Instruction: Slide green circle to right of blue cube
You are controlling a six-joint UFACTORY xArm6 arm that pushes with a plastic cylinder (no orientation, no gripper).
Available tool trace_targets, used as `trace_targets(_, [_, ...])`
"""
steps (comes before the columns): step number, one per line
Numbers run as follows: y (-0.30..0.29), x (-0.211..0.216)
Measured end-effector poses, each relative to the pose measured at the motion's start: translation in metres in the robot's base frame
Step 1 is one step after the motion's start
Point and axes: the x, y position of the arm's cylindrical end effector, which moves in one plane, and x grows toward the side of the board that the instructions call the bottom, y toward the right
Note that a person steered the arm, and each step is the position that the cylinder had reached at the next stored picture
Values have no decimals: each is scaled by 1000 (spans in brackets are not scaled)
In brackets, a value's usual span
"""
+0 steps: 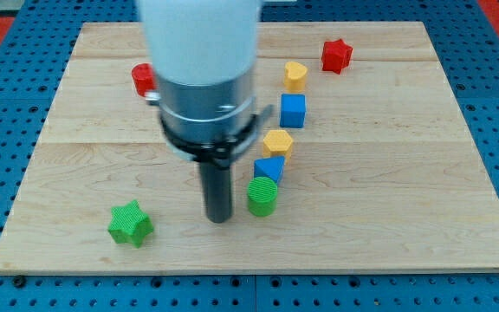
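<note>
Board (423, 173): a pale wooden top is shown on a blue pegboard, with the blocks scattered mostly along its middle.

Arm (202, 69): a white and dark housing is seen looming over the board's centre, ending in a rod; no fingers are fitted, so nothing is clenched or grasped.

Tip (219, 218): it is set down just beside the green circle, on the view's left of it; the two are not touching.

Blue cube (293, 110): it is placed above centre, between a yellow block (295, 75) over it and a second yellow block (277, 143) under it.

Green circle (262, 197): the short ribbed cylinder is found toward the view's bottom, pressed up under a blue block (269, 168), well below the cube.

Others: a green star (130, 224) is seen at lower left, a red star (336, 55) at upper right, and a red block (144, 79) is half hidden behind the arm.

Handling: the circle is judged light, stiff and easily slid; being round, it is likely to roll off the tip unless it is pushed squarely through its centre, low on the side wall facing away from the goal.
</note>
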Motion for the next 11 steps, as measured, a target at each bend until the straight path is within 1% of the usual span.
trace_targets(1, [6, -26])
trace_targets(2, [85, -23])
trace_targets(3, [134, -3])
trace_targets(4, [88, 8])
trace_targets(5, [65, 43])
trace_targets(6, [133, 53])
trace_targets(7, [192, 12])
trace_targets(8, [242, -17])
trace_targets(9, [266, -34])
trace_targets(10, [269, -54])
trace_targets(11, [210, -72])
